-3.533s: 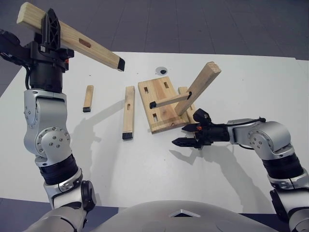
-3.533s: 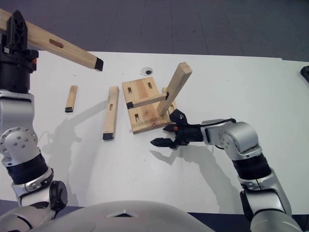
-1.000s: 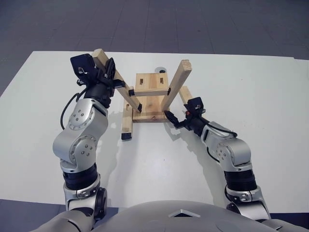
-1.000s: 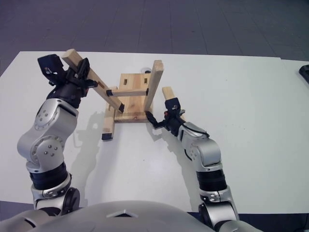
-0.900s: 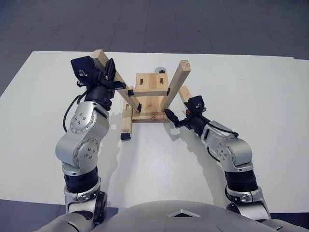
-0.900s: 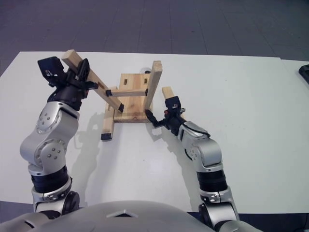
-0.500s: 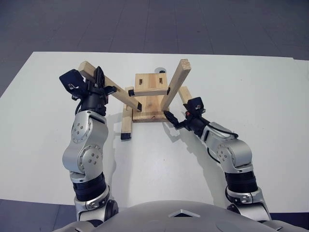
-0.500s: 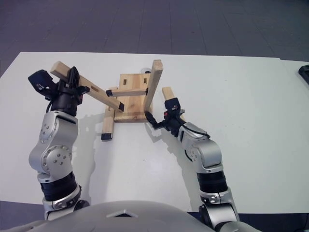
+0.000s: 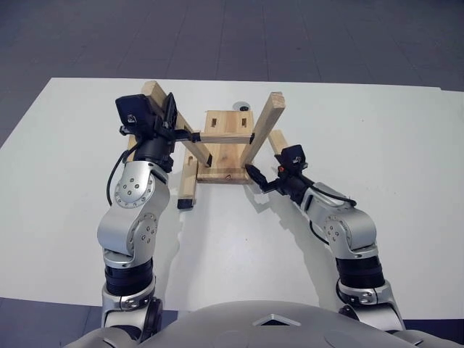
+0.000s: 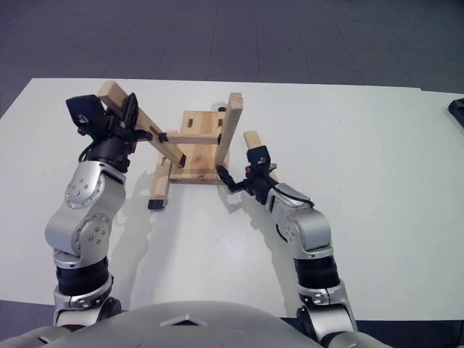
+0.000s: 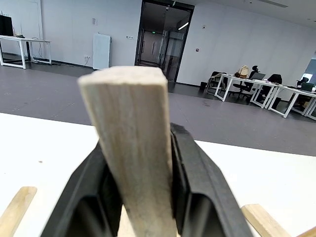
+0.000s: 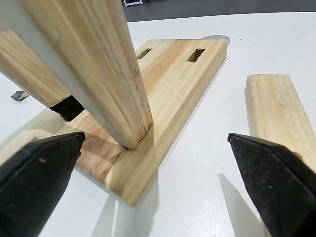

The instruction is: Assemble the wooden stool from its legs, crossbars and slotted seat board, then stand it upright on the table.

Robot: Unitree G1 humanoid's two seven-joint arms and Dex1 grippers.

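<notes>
The white table (image 9: 406, 181) carries the stool parts near its far middle. The slotted seat board (image 9: 226, 154) lies flat there, with open slots showing towards its far end. A standing leg (image 9: 267, 123) rises from the board's near right corner, its foot seated in the wood.

A second leg (image 9: 154, 92) is in the air to the left of the board. It slants down, with its black-capped lower end over the board's left edge; whether that end touches the board I cannot tell. A loose leg (image 9: 190, 177) lies flat on the table just left of the board. Another leg (image 10: 253, 142) lies flat just to the board's right.

The crossbar (image 9: 225, 137) runs level above the board from the standing leg across to the second leg. Its left capped end meets that leg partway down; whether it sits in the slot cannot be made out.

The left gripper (image 9: 168, 119) is clamped tight on the second leg near its upper end, its fingers (image 11: 197, 182) pressed against both sides. The right gripper (image 9: 255, 176) sits low at the board's near right corner. Its fingers (image 12: 39, 168) are spread wide and hold nothing, with the board corner and the standing leg's foot in front of the gap.

A small round fitting (image 9: 241, 106) sits in the table just beyond the board.
</notes>
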